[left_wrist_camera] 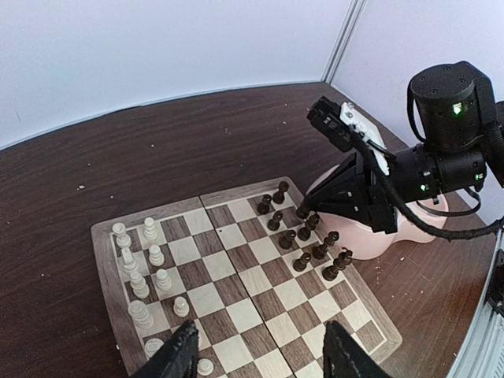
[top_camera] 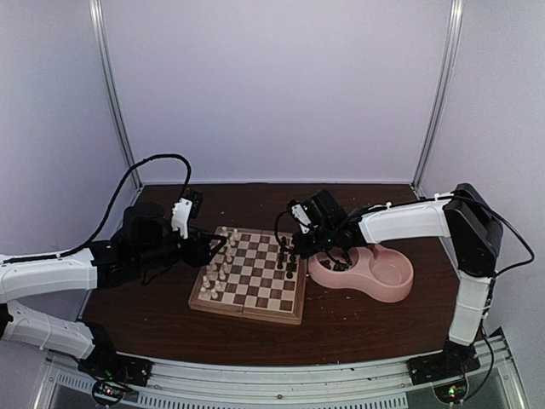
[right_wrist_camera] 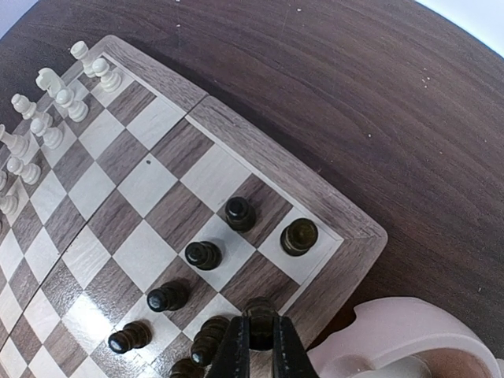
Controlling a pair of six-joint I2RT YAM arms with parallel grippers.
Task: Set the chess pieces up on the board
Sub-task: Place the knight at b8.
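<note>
Some dark chess pieces (top_camera: 339, 266) lie in the pink bowl's (top_camera: 400, 291) left compartment.

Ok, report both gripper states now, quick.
Left gripper: open, holding nothing.
Right gripper: closed on a dark chess piece.

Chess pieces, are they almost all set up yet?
Well along, not finished. Done: cream pieces stand in two rows on one side of the board, dark pieces on the other. In hand: the right tool is shut on one dark piece at the board's edge; the left tool hangs open, empty. Left: the dark side has empty squares in its rows.
</note>
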